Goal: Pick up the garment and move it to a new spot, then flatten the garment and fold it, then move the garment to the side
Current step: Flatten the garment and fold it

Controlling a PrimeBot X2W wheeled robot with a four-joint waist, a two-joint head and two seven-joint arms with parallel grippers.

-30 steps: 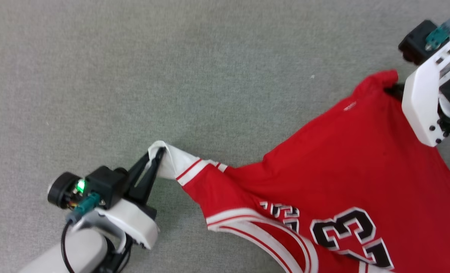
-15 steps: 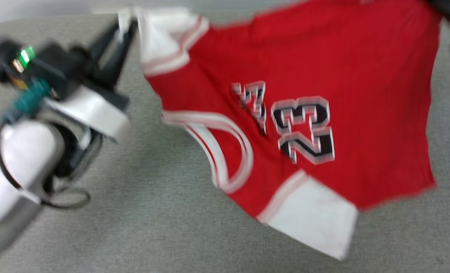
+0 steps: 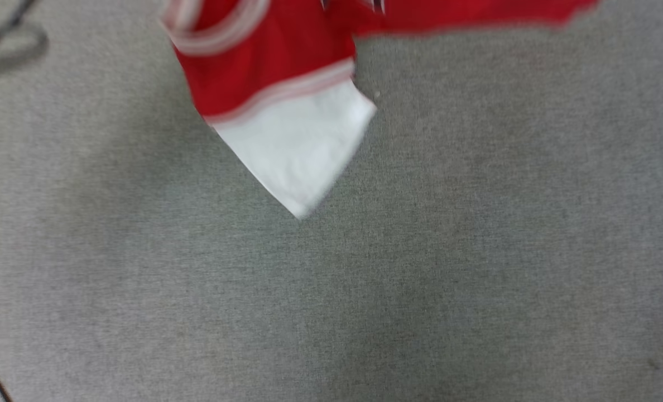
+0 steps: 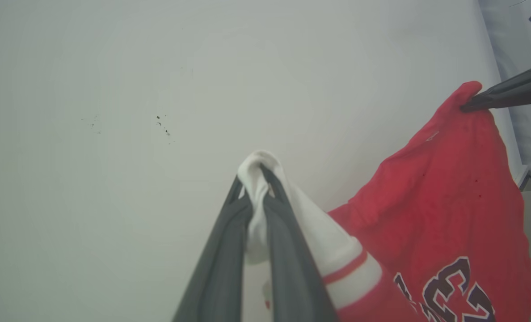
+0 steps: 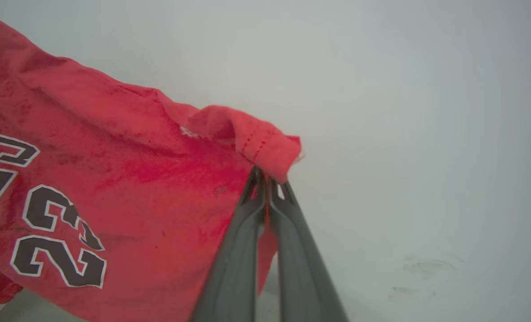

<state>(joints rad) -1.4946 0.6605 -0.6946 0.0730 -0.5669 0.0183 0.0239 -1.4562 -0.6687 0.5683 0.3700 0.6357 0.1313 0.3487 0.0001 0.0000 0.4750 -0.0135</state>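
I have the shirt strung up between both arms, sagging in the middle. My left gripper is pinched tight on a bunched white sleeve at one end of the shirt, with a fold of cloth poking out past the fingertips. My right gripper is pressed together on a red hemmed corner at the opposite end, and that corner curls over its tips. From the left wrist I can also see those right fingers coming in from the side to the shirt's far top corner. The black number sits on the side of the shirt facing both wrist cameras, below the line between the two grips. A pale wall stands behind the shirt. On the head camera everything is blurred: the shirt's lower part hangs in from the top edge, and the other sleeve, white with striped trim, points down over the grey surface beneath the shirt. I cannot tell whether its tip touches that surface.
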